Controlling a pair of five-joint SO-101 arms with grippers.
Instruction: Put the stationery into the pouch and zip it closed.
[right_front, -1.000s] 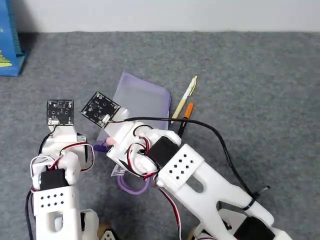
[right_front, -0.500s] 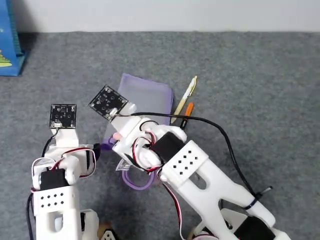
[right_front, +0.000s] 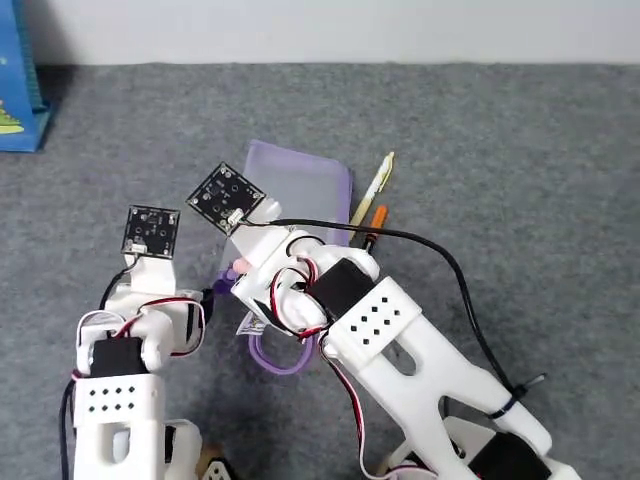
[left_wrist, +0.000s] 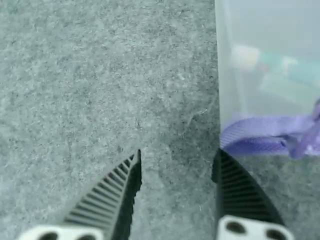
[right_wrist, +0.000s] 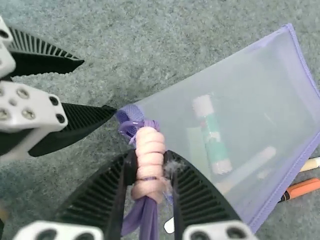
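The translucent purple pouch (right_front: 297, 188) lies flat on the grey felt, with a glue stick (right_wrist: 210, 131) and other pieces showing through its wall (right_wrist: 250, 115). My right gripper (right_wrist: 150, 157) is shut on the pink zipper pull (right_wrist: 149, 150) at the pouch's near corner, where a purple strap loop (right_front: 272, 357) hangs toward the arms. My left gripper (left_wrist: 177, 155) stands open low over the felt, right beside that corner and its purple zipper tape (left_wrist: 260, 141); the right wrist view shows its fingers (right_wrist: 75, 119) almost touching the corner. A cream pen (right_front: 371, 192) and an orange pen (right_front: 372, 222) lie outside, by the pouch's right edge.
A blue box (right_front: 14, 90) stands at the far left edge by the white wall. Open grey felt (right_front: 520, 160) stretches right of the pens and beyond the pouch. The right arm's black cable (right_front: 440, 280) runs across its body.
Both arms have shifted right, the right one slightly forward and the left one slightly back. The right gripper, still holding the pull, has dragged the pouch a little right. The left gripper has closed in on the pouch's corner.
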